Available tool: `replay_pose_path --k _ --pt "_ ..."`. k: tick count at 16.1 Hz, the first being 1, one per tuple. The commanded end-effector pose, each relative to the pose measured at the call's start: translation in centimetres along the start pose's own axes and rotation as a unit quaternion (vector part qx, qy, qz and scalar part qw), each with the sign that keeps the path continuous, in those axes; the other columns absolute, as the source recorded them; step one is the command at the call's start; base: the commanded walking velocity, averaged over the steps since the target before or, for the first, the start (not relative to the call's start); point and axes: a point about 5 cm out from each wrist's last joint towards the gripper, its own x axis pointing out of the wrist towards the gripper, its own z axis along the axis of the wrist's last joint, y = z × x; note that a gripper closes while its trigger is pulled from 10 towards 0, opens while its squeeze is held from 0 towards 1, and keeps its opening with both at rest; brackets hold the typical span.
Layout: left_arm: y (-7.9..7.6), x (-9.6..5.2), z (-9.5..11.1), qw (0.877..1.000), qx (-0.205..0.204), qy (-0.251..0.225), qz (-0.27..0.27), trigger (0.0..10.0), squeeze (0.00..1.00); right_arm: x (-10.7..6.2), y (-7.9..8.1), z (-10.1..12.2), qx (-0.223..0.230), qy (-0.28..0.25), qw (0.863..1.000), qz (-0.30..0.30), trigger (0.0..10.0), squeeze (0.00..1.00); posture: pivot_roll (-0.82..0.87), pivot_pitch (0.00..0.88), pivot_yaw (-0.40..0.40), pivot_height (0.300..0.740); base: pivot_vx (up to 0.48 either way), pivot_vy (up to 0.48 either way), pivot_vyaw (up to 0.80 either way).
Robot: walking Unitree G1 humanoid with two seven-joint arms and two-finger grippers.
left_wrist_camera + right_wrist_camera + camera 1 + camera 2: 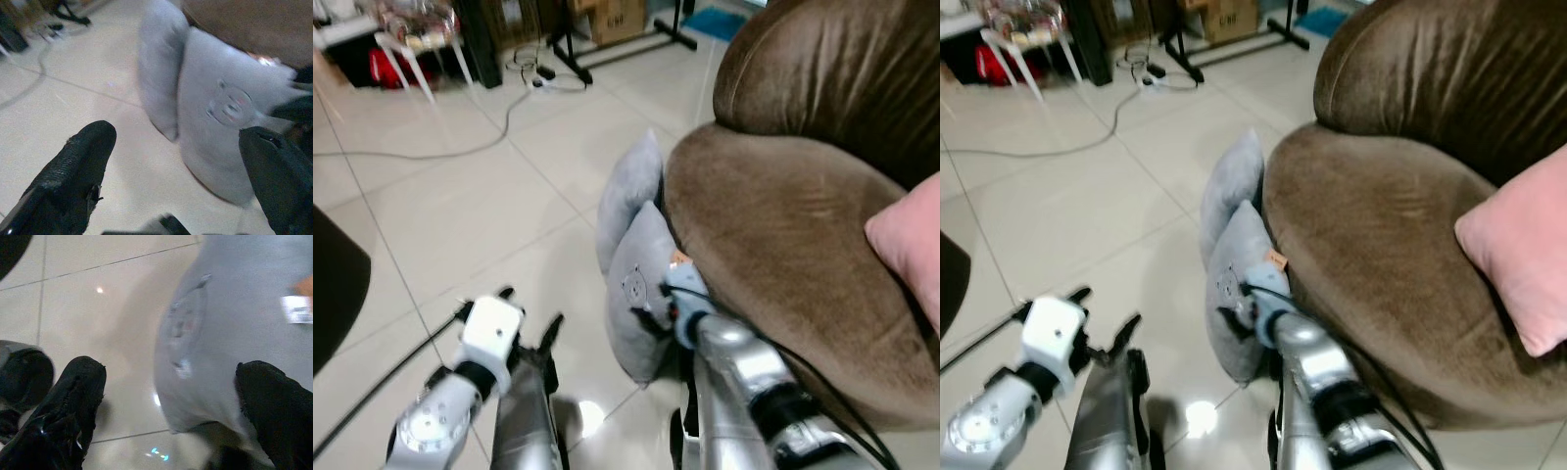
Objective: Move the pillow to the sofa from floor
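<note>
I am reaching my spread right pincer (pixel 168 396) around the near grey pillow (pixel 641 294) standing on the floor (pixel 489 206) against the sofa (pixel 783 235) front, left pincer (pixel 176 161) spread alongside, and should pinch deep into its side edge.

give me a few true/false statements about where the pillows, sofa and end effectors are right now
1. Two grey pillows stand on the tiled floor leaning against the brown sofa. True.
2. A pink cushion lies on the sofa seat. True.
3. The right end effector is shut on nothing, far from the pillows. False: its fingers are open around the near grey pillow's edge.
4. The left end effector is clamped on a pillow. False: it is open, short of the pillows.
5. A cable runs across the floor. True.
</note>
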Motion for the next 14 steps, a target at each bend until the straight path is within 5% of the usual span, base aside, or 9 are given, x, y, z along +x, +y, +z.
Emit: replay_pose_path --k 1,6,8,9,10,14 --pt "0.0 -0.4 -0.1 1.000 -0.002 0.008 -0.005 10.0 0.29 0.2 -0.3 -0.1 0.004 0.002 1.000 -0.021 10.0 1.00 -0.02 0.197 0.001 0.505 0.000 0.000 0.00" --pt "-0.3 -2.1 0.2 1.000 -0.006 0.000 -0.003 10.0 0.29 0.8 -0.8 3.3 0.079 -0.126 0.985 -0.086 10.0 1.00 -0.01 0.264 0.001 0.505 0.000 0.000 0.00" --pt "0.0 -2.3 0.5 1.000 -0.007 -0.004 0.001 10.0 0.29 0.7 -1.1 3.3 0.077 -0.133 0.983 -0.100 10.0 1.00 -0.01 0.277 0.004 0.505 0.000 0.000 0.00" --pt "0.0 -2.4 0.5 1.000 -0.007 -0.002 0.000 10.0 0.29 0.9 -1.2 2.5 0.058 -0.103 0.987 -0.112 10.0 0.62 -0.01 0.283 0.004 0.505 0.000 0.000 0.00" --pt "-0.1 -2.6 0.5 1.000 -0.006 -0.001 -0.001 10.0 0.29 1.1 -1.2 1.8 0.042 -0.075 0.989 -0.122 10.0 0.00 -0.01 0.284 0.004 0.505 0.000 0.000 0.00" --pt "-0.6 -3.3 0.1 0.999 -0.015 0.021 -0.036 10.0 0.29 1.5 -0.7 1.4 0.049 -0.056 0.989 -0.128 10.0 0.00 0.00 0.286 0.001 0.505 0.000 0.000 0.00"
